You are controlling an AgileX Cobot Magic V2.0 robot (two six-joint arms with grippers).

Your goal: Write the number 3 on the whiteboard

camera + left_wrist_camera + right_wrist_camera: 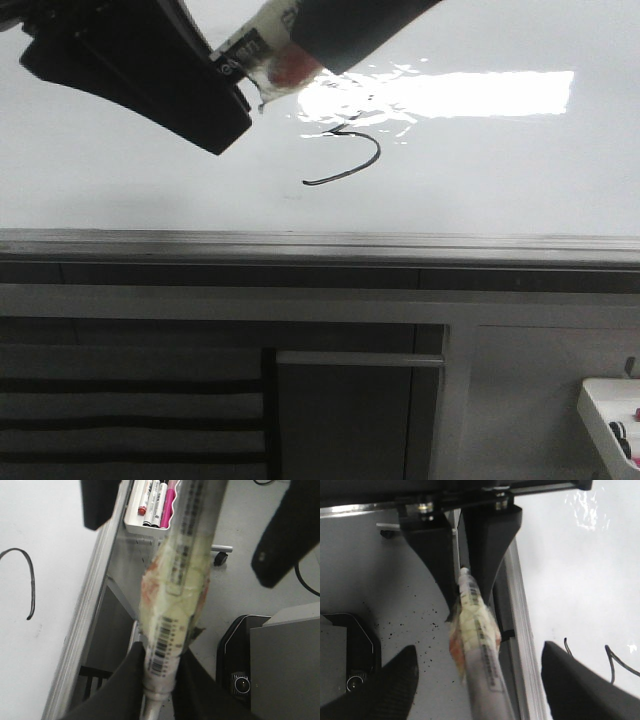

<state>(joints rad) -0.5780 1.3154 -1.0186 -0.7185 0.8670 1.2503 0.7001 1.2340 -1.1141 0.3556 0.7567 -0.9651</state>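
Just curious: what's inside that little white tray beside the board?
The white tray holds markers: a red-capped one, a black one, a pink one. A dark pincer finger covers its far end.

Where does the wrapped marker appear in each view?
Front view: top centre, marker slanting down above the number 3.
Left wrist view: marker beside the grey edge rail, held by the left end effector.
Right wrist view: marker beside the same rail.
Shared landmark: the grey edge rail.
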